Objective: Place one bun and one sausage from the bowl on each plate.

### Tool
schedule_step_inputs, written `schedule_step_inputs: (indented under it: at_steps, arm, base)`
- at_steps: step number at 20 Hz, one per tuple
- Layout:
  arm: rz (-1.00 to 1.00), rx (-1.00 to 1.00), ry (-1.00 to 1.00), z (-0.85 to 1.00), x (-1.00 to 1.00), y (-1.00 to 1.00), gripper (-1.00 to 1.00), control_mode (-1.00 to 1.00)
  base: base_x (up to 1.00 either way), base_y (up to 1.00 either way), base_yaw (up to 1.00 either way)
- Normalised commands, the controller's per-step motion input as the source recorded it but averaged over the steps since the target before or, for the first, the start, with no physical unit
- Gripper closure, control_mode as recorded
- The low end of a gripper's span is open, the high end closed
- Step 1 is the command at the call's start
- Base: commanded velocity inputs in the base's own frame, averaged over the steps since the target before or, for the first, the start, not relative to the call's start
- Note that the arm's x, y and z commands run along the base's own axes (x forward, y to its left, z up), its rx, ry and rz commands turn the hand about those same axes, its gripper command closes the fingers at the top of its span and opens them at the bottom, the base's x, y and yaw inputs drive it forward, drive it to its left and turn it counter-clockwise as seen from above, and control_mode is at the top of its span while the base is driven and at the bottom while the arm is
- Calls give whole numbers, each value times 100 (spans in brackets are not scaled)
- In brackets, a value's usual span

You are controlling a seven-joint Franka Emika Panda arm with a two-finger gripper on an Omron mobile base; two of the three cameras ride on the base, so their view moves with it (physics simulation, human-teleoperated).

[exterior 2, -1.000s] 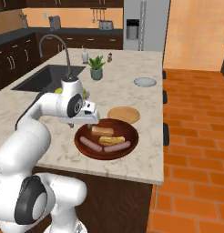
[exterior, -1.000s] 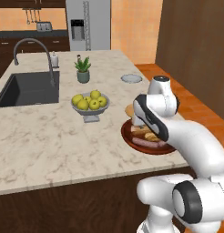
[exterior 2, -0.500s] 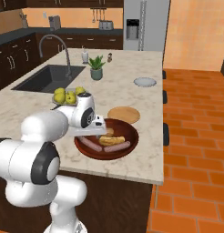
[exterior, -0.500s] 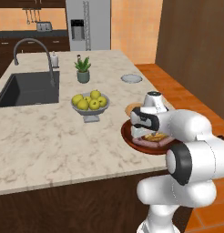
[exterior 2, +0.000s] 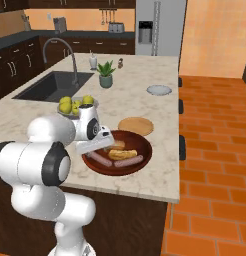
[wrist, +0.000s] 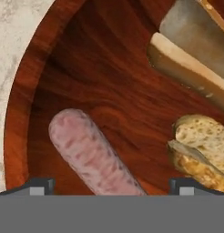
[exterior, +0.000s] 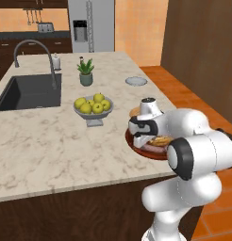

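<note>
The dark reddish-brown wooden bowl (exterior 2: pixel 143 142) sits near the counter's front right edge. In it lie two pinkish sausages (exterior 2: pixel 129 161) (exterior 2: pixel 99 158) and two tan buns (exterior 2: pixel 122 153) (exterior 2: pixel 116 145). My gripper (exterior 2: pixel 102 143) hangs low over the bowl's left side and is open. In the hand view its tips (wrist: pixel 41 185) stand wide apart on either side of one sausage (wrist: pixel 89 154), without touching it. A bun (wrist: pixel 200 152) lies to that sausage's right and another bun (wrist: pixel 191 68) above it. The tan plate (exterior 2: pixel 135 125) lies just behind the bowl, and the grey-white plate (exterior 2: pixel 159 90) farther back.
A grey pedestal bowl of yellow-green apples (exterior: pixel 93 107) stands left of the wooden bowl (exterior: pixel 136 149), close to my arm. Farther back are a potted plant (exterior: pixel 85 73), the sink (exterior: pixel 28 92) and its tap. The counter edge runs just in front of the bowl.
My arm has folded in and the hand has come down over the left side of the bowl. The food and the plates lie as before.
</note>
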Motion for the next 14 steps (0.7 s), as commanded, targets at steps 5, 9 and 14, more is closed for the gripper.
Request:
schedule_step_inputs:
  at_steps: [5, 9, 14]
  arm:
    - [12, -3, 10, -41, 3, 2, -100, -100]
    - [7, 0, 13, -56, 20, -8, -100, -100]
    - [6, 0, 6, -61, -5, -12, 100, -100]
  base:
    - [0, 0, 0]
    - [0, 0, 0]
    - [0, 0, 0]
